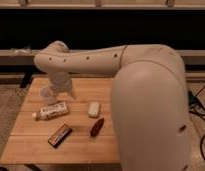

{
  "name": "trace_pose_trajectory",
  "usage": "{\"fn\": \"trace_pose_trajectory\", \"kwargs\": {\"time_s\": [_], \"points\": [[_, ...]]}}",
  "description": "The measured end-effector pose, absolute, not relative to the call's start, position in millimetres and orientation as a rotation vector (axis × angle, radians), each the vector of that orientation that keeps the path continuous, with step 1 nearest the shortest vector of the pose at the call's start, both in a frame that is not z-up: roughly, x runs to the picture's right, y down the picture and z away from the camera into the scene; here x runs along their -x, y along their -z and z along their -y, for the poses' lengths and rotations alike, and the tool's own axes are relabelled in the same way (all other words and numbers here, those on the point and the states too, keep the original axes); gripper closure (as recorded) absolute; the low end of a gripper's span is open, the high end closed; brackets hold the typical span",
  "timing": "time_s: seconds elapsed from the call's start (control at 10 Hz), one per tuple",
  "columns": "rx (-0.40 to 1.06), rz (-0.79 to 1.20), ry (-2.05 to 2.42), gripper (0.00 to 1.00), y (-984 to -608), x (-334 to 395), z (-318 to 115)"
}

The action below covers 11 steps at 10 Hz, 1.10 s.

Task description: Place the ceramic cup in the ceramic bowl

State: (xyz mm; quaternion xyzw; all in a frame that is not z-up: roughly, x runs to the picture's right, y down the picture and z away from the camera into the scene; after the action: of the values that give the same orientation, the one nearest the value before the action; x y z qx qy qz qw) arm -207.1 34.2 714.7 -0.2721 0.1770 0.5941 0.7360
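The gripper [63, 90] hangs high over the table [26, 146] toward its ten o'clock corner, just at three o'clock of the ceramic cup [46, 94], likely lined up to take it; spread or pinched, I cannot tell. The ceramic bowl does not show, probably hidden by the arm [146, 100]

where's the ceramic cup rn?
Camera view, far-left of the wooden table: the ceramic cup stands just behind the lying white bottle, the gripper close beside it, image-right.

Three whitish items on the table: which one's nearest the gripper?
The ceramic cup, standing beside the gripper. The bottle lies on its side nearer the front edge, and the block sits farther off.
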Motion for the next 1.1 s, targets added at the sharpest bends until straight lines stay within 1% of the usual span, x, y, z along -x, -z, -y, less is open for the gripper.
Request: {"fn": "trace_pose_trajectory", "kwargs": {"time_s": [0.3,0.6,1.1], "points": [[0.622,-0.343,-1.243,0.35,-731,247,-10],[0.657,-0.306,-1.223,0.35,-761,272,14],[0.677,-0.292,-1.209,0.35,-792,287,3]]}}
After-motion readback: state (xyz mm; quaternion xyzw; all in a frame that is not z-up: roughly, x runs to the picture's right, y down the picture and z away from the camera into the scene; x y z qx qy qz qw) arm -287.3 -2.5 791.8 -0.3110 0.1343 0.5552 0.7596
